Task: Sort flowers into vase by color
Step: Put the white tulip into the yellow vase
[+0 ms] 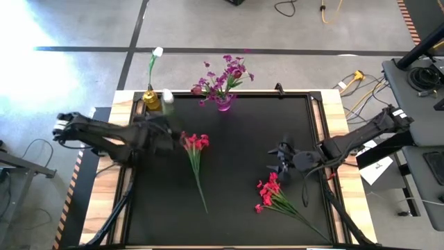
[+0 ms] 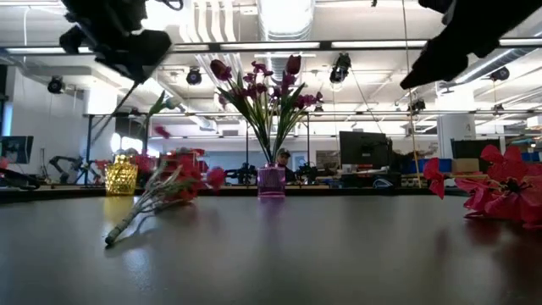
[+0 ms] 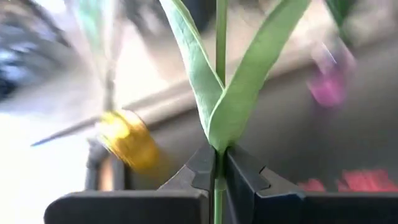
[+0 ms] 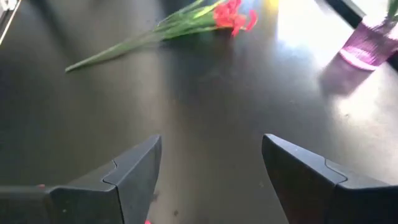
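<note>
My left pincer [image 3: 219,177] was pinched on a thin green stem [image 3: 221,37], the fingers [image 3: 199,171] pressed against it from both sides just below where two long leaves [image 3: 249,81] forked. From above, that pincer [image 1: 165,126] hung over the back left part of the dark surface [image 1: 236,167], close to the gold vase [image 1: 152,101] at the back edge. A white bloom [image 1: 158,52] on its stem stood up out of that gold vase. The stem in my grip carried another white bloom at its top.

Just beside my left pincer, toward the middle, a red spray [image 1: 195,143] lay flat on the surface, its blooms near the pincer and its stem running toward the front. It touched neither pincer.

The purple vase [image 1: 223,104] stood at the back edge near the middle, holding the purple flowers [image 1: 225,75] upright.

My right pincer [image 4: 208,168] was spread wide and held nothing, hanging above bare surface. From above it [image 1: 283,161] sat right of the middle. A second red bunch [image 1: 269,194] lay just in front of it, apart from the fingers [image 4: 134,171], with its stems running toward the front right corner.
</note>
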Tool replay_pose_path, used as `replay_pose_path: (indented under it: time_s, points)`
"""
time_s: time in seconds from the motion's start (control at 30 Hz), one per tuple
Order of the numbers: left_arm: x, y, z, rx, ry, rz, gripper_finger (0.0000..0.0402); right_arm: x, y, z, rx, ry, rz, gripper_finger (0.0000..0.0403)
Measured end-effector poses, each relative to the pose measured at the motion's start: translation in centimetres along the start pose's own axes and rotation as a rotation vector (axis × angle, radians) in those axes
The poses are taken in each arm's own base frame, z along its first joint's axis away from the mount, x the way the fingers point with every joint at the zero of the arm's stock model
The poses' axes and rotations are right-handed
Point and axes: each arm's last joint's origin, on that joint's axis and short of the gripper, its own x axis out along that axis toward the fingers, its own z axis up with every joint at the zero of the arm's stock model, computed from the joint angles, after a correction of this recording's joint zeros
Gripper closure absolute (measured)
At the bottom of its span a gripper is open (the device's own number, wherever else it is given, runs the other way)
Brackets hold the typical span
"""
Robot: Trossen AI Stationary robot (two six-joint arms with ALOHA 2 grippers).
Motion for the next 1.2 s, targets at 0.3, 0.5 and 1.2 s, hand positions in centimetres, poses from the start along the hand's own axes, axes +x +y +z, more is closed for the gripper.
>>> replay_pose_path:
  time_s: [0.3, 0.5, 1.2]
  points:
    - [2.4, 5.2, 5.1, -0.361, -0.449, 0.353, 0.0396, -0.4, 0.9, -0.4, -0.011, -0.057, -0.034, 0.0133]
    - [4.5, 7.6, 6.9, -0.482, -0.452, 0.555, 0.0396, -0.4, 1.0, -0.1, -0.018, -0.086, -0.040, 0.0133]
    - [16.4, 6.4, 12.9, -0.389, -0.215, 0.832, 0.0396, -0.6, 1.3, -0.1, 0.005, -0.102, -0.018, 0.0133]
